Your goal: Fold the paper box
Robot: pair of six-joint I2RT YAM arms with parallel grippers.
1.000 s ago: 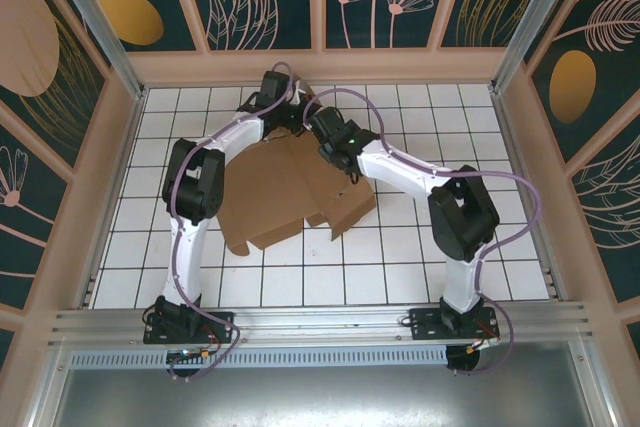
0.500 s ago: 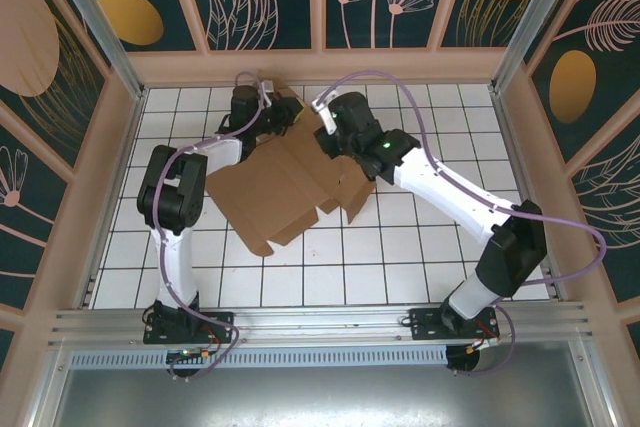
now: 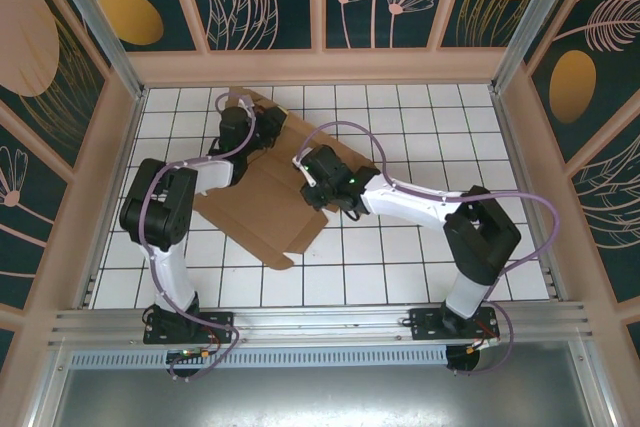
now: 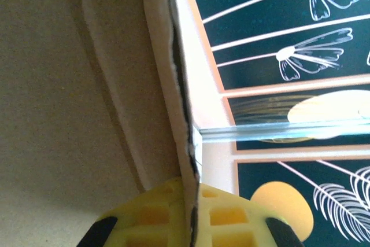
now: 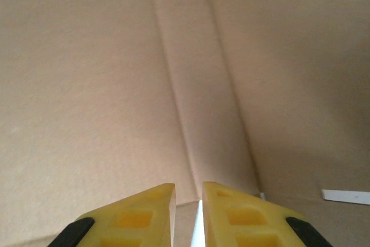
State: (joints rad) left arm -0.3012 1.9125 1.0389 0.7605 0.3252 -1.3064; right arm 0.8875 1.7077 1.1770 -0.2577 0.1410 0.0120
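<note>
The paper box [image 3: 255, 202] is a flat brown cardboard sheet with flaps, lying slanted on the left half of the table. My left gripper [image 3: 232, 127] holds its far edge. In the left wrist view the yellow fingers [image 4: 231, 215] are shut on that thin edge of the paper box [image 4: 69, 85], with my left gripper [image 4: 193, 189] pinching it. My right gripper [image 3: 313, 187] is low over the sheet's right part. In the right wrist view my right gripper [image 5: 188, 188] faces the creased paper box [image 5: 115, 73] up close, its jaws a narrow gap apart with light showing between them.
The white tiled table [image 3: 400, 257] is fenced by peach walls with dark floral panels [image 3: 320, 67]. A metal rail [image 3: 320, 322] runs along the near edge, by the arm bases. Bare tiles lie to the right and in front of the sheet.
The sheet has slid left with my left gripper still on its edge. My right gripper came down and left onto the sheet, its jaws narrowing.
</note>
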